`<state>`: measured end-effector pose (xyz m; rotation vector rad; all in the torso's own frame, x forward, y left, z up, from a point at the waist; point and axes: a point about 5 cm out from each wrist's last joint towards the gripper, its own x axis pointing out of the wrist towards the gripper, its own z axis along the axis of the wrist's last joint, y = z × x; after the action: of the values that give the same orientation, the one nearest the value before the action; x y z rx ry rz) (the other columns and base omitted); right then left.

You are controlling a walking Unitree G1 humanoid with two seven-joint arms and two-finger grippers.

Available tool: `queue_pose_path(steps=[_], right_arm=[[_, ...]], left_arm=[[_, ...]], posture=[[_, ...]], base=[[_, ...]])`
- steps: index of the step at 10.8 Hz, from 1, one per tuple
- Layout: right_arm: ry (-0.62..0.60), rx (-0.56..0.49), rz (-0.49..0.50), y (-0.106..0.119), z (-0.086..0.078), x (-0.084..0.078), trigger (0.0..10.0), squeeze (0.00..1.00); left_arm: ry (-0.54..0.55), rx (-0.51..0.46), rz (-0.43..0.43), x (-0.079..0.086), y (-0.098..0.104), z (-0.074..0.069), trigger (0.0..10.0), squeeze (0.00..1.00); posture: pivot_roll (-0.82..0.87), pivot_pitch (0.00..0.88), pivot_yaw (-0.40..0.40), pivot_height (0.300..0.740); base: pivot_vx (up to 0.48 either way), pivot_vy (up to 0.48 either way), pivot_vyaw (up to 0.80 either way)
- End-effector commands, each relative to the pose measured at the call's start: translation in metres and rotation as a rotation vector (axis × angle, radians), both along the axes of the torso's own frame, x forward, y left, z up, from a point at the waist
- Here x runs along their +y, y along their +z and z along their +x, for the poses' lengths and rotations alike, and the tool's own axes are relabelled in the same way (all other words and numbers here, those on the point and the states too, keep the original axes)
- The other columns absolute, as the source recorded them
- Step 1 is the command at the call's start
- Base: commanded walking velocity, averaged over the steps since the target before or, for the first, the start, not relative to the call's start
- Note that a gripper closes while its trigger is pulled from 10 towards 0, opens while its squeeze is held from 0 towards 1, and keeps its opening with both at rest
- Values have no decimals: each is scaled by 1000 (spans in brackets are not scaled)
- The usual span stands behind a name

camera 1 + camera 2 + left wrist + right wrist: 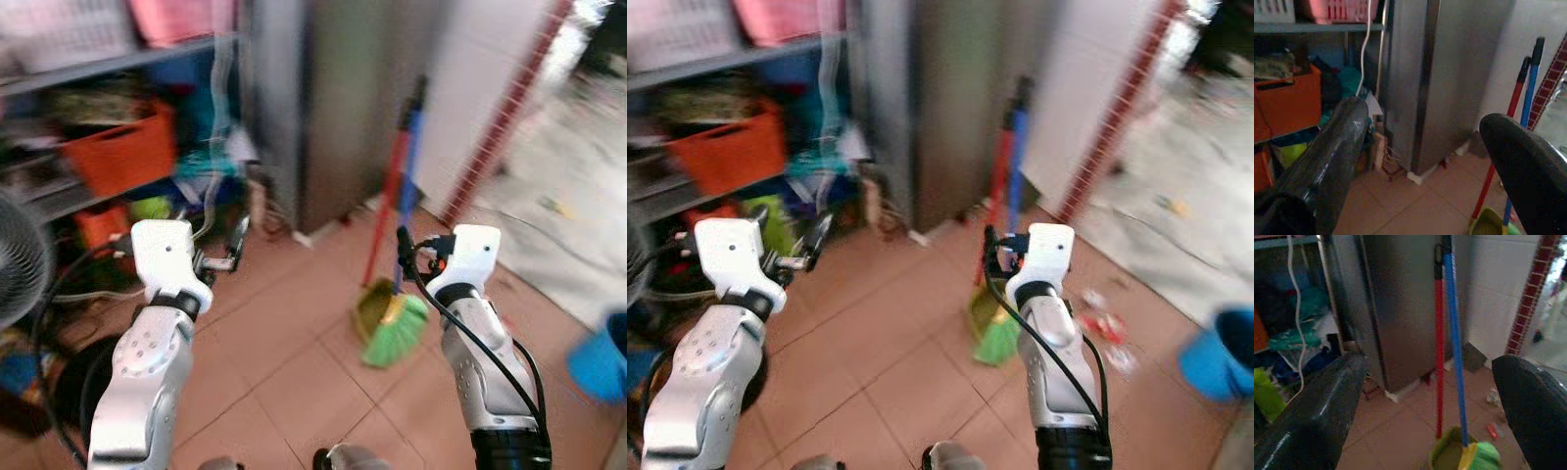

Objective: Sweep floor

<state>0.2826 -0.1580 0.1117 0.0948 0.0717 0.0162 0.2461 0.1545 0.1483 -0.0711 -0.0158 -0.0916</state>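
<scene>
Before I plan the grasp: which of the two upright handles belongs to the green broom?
The blue handle: it runs down into the green broom head. The red handle beside it ends at the yellow-green dustpan.

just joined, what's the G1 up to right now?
It faces a broom with a blue handle and green bristles and a red-handled dustpan, both leaning by a steel cabinet. Both arms are raised with nothing held. The right tool is open with the two handles between its fingers in the wrist view, not yet touching. The left tool is open too. Litter lies on the tiles.
</scene>
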Motion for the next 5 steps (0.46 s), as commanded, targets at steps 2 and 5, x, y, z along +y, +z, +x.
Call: queue_pose_path(steps=[2,5], right_arm=[[18,-45,-5,8,-3,-2,10000,0],[3,-79,-40,13,3,-10,10000,0]], left_arm=[[11,4,20,11,-2,2,10000,0],[19,0,15,10,0,7,10000,0]], posture=[[-4,0,-32,740],[18,0,-14,740]], base=[[0,0,-400],[0,0,0]])
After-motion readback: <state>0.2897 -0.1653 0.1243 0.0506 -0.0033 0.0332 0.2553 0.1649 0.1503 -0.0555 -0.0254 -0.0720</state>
